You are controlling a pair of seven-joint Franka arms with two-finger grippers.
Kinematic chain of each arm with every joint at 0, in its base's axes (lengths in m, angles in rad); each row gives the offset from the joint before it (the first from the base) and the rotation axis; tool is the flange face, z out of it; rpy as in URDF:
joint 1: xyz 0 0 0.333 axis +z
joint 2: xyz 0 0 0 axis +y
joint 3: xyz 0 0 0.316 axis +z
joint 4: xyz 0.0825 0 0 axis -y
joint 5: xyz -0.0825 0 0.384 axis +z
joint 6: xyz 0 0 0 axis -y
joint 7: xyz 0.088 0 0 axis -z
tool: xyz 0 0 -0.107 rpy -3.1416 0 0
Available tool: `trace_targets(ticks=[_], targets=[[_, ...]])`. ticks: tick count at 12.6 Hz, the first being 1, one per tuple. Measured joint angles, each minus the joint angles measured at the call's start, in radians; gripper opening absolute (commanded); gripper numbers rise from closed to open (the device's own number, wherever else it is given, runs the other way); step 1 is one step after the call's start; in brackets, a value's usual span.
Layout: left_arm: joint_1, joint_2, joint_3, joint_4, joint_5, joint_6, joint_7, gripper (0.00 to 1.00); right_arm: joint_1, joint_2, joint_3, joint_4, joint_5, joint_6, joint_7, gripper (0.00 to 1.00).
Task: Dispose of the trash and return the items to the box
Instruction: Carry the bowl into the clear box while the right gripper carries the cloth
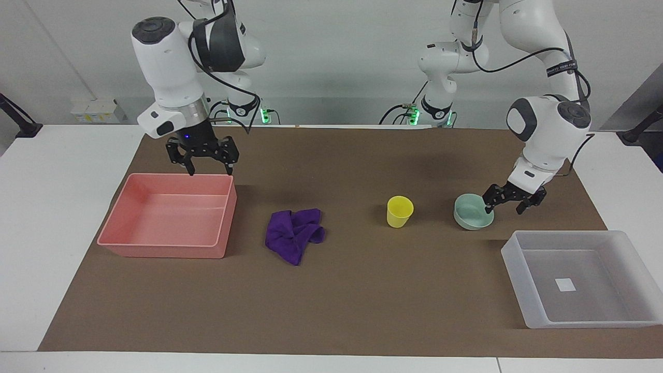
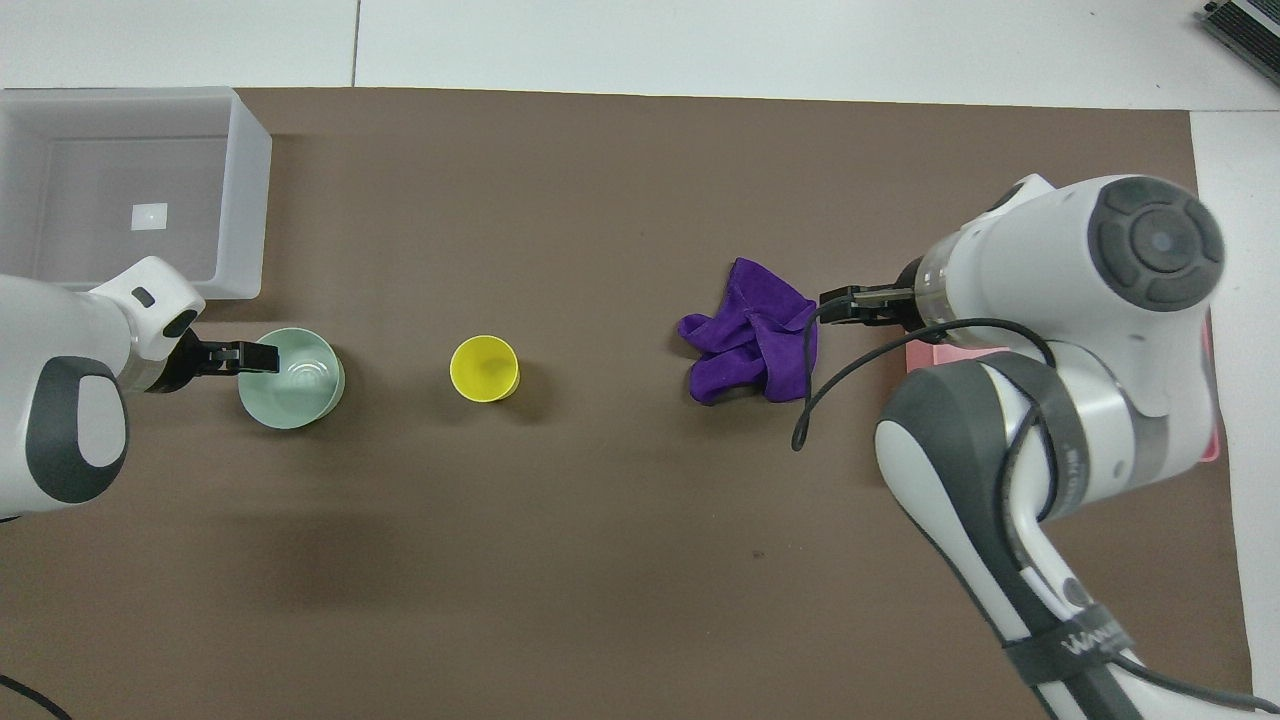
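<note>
Pink tray (image 1: pixel 171 243) on brown mat (image 1: pixel 331 300)

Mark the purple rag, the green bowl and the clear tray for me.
purple rag (image 1: pixel 294 234), facing view, middle of the folds
green bowl (image 1: pixel 469 219), facing view, outer wall
clear tray (image 2: pixel 245 190), overhead view, side wall
</note>
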Motion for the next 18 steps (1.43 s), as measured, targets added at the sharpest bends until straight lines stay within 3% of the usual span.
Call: trace_targets(ticks=[7,8,10,11,13,14,15,16,18], targets=[[0.003,0.0,-0.001,-0.052,-0.063,0.04,0.0,0.97,0.111,0.166,0.002,-0.076,0.003,0.293,0.05,1.0],[0.004,0.005,-0.001,-0.056,-0.071,0.045,0.0,0.86,0.124,0.188,0.002,-0.089,0.003,0.338,0.06,1.0],[0.006,0.013,-0.001,-0.058,-0.08,0.046,0.0,0.19,0.133,0.216,0.002,-0.12,0.003,0.385,0.064,1.0],[0.006,0.013,-0.001,-0.058,-0.081,0.046,0.0,0.0,0.134,0.223,0.002,-0.13,0.003,0.399,0.064,1.0],[0.007,0.013,0.0,-0.058,-0.082,0.046,0.0,0.0,0.138,0.227,0.002,-0.142,0.003,0.407,0.064,1.0],[0.01,0.013,0.0,-0.056,-0.083,0.046,-0.001,0.0,0.14,0.227,0.002,-0.154,0.003,0.411,0.064,0.63],[0.015,0.013,0.0,-0.051,-0.083,0.046,-0.001,0.0,0.14,0.227,0.002,-0.164,0.003,0.42,0.063,0.19],[0.019,0.013,0.0,-0.043,-0.083,0.046,-0.001,0.0,0.141,0.227,0.002,-0.168,0.003,0.422,0.063,0.0],[0.02,0.013,-0.001,-0.006,-0.084,0.037,-0.001,0.0,0.141,0.227,0.001,-0.17,0.003,0.422,0.067,0.0]])
